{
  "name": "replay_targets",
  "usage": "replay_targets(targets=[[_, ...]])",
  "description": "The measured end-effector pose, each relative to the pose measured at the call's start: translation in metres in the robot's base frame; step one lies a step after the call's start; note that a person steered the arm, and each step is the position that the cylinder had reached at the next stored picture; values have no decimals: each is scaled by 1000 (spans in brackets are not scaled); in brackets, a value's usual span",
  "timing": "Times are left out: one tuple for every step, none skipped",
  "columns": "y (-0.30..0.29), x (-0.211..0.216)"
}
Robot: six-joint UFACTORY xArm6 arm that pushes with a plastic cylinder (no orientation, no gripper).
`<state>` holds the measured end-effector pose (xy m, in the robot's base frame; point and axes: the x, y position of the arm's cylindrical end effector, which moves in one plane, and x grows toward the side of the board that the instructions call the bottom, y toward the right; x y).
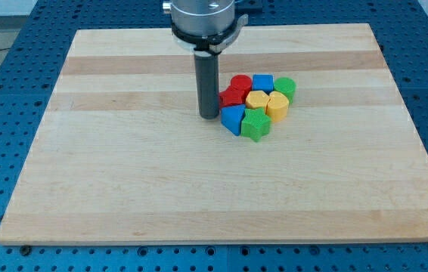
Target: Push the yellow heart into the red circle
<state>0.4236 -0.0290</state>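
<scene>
We see my tip (210, 115) on the wooden board (123, 189), touching the cluster's left edge beside the red block (229, 97). There are no fingers to open or close. The yellow heart (257, 100) sits at the cluster's right side, apart from the red circle (240, 83).

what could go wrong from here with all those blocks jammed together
My tip sits at the view's left of the cluster, beside a red block and a blue block, not the yellow heart. Pushing from here would likely shove the whole pack. The yellow hexagon lies between the red circle and the heart, so a hard push may not bring them together.
</scene>
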Motion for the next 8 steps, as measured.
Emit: replay_targets(targets=[[-3, 29], [-3, 62], [15, 80], [69, 80], [119, 71], [140, 48], [140, 18], [139, 17]])
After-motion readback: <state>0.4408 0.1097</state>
